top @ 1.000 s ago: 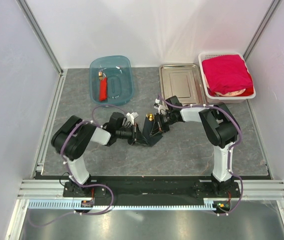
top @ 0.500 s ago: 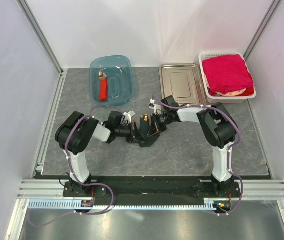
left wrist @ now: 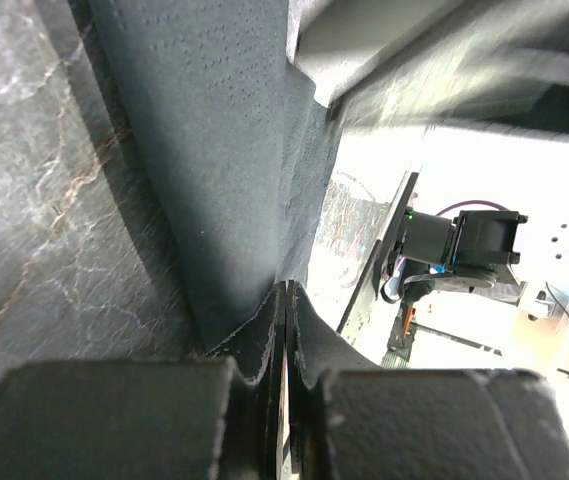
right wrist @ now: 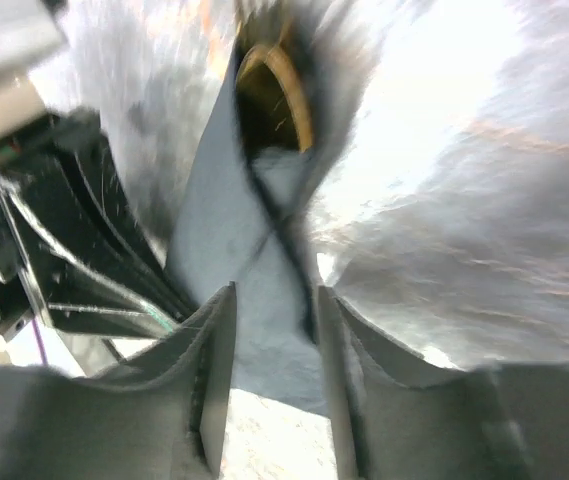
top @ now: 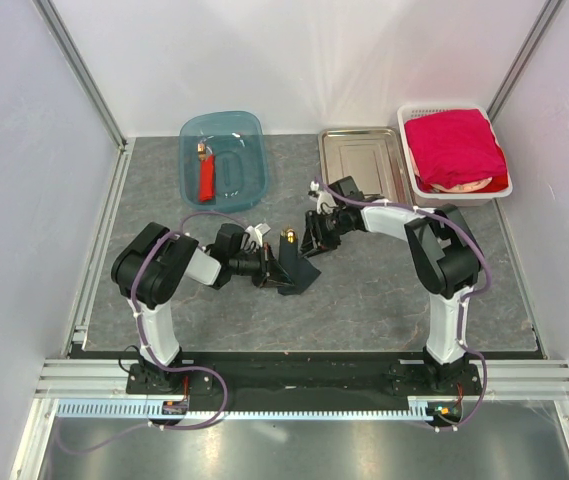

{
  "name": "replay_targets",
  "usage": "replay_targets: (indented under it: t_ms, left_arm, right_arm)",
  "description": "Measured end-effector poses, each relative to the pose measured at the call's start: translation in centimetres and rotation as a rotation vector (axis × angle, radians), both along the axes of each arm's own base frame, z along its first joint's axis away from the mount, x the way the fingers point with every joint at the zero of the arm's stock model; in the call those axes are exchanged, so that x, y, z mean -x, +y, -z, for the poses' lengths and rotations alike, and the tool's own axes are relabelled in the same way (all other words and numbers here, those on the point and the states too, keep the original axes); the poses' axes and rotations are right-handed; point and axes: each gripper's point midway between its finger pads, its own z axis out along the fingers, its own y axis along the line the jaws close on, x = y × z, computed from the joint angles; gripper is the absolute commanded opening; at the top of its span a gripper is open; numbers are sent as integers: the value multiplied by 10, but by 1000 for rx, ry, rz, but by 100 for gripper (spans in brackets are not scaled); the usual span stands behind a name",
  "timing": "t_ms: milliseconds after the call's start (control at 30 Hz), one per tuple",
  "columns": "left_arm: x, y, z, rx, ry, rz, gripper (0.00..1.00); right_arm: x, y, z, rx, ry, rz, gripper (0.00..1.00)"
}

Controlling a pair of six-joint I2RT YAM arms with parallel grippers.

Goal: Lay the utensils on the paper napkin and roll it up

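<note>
Counter [top: 384, 300]: the paper napkin [top: 296, 272] is in the middle of it, well clear of every edge and no longer flat, rolled into a loose wrap lying on its side. The left gripper [top: 267, 268] has its jaws clenched on a napkin edge, and the left wrist view shows the paper pinched tight. The right gripper [top: 314, 235] is just beside the wrap on its far-right side, with its jaws parted and nothing clamped between them. The utensils [top: 287, 238] show as one gold end poking out of the far end; how many are inside is hidden. The placing step looks done. The rolling is partway: the wrap is loose and twisted, so it needs tightening and finishing. The steel tray [top: 364, 170] and the blue tub [top: 189, 150] sit along the far edge.
</note>
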Motion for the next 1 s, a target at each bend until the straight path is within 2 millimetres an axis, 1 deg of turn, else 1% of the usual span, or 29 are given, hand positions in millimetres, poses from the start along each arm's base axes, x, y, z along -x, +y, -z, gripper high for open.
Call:
replay_targets:
  t_ms: [67,100,167,267,367,467,600,667,767,1000]
  left_arm:
    - [0,0,0,2,3,4,3]
    - [0,0,0,2,3,4,3]
    - [0,0,0,2,3,4,3]
    - [0,0,0,3,3,4,3]
    - [0,0,0,3,4,5,3]
    - [1,-1,0,6,7,8,3]
    - [0,-2,0,8,9,12,3]
    - [0,-2,0,9,10,12,3]
    - [0,-2,0,9,10,12,3]
    - [0,-2,0,9,10,12,3]
  right_arm:
    - [-12,-4,-3,8,-11,41,59]
    - [-16,-5,-4,9,-16,55,65]
    - [-22,-4,-6,6,-16,79,65]
    - [-25,1,-5,-4,-3,96,65]
    - [-29,8,-5,-15,-3,100,64]
    - [-32,15,-3,-17,-16,98,58]
    - [-33,21,0,-26,-13,98,54]
    - [-33,21,0,-26,-10,102,51]
    - [-33,20,3,-22,-7,111,49]
    - [-31,20,6,-31,-9,116,48]
